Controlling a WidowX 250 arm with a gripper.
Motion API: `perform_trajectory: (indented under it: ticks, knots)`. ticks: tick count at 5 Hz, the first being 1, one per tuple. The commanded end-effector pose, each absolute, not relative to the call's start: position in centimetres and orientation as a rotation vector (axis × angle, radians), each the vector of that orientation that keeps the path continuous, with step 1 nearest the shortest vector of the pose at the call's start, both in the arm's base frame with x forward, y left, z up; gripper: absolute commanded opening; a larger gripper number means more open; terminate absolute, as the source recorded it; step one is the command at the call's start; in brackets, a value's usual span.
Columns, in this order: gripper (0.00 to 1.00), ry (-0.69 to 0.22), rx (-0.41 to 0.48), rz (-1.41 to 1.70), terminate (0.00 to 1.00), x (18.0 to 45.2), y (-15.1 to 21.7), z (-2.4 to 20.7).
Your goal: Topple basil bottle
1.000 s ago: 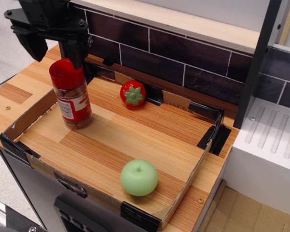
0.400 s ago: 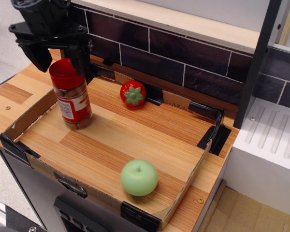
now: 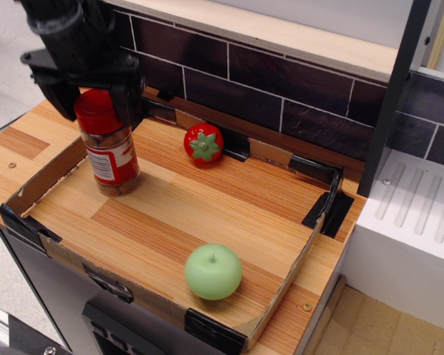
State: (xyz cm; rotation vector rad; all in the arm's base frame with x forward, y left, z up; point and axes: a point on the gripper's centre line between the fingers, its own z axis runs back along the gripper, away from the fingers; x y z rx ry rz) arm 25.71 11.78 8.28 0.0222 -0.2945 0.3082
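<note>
The basil bottle [image 3: 109, 151] stands upright at the far left of the wooden tray [image 3: 207, 207]. It is a clear jar with a red cap, a red-and-white label and brownish contents. My black gripper [image 3: 96, 100] is over it, open, with one finger [image 3: 61, 100] on the left of the red cap and the other finger [image 3: 129, 100] on the right. The fingers straddle the cap; I cannot tell if they touch it.
A red tomato toy [image 3: 203, 143] lies near the tray's back wall. A green apple [image 3: 213, 271] sits at the tray's front edge. A dark tiled wall [image 3: 281, 89] rises behind, and a white ribbed rack [image 3: 418, 214] stands at the right.
My gripper has come down from above the bottle until its fingers are beside the cap. The bottle's top has shifted slightly to the left.
</note>
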Motion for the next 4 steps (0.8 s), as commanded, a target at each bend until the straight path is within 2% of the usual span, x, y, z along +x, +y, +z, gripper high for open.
perform_trajectory:
  ticks: [1,2,4]
  knots:
    - [0.0,-0.375,0.085,0.316,0.0,25.8,11.9,8.2]
    - [0.0,-0.36,0.058,0.338,0.0,25.5,11.4,9.2]
    - [0.0,-0.231,-0.002,0.407,0.0,23.3,8.8,12.1]
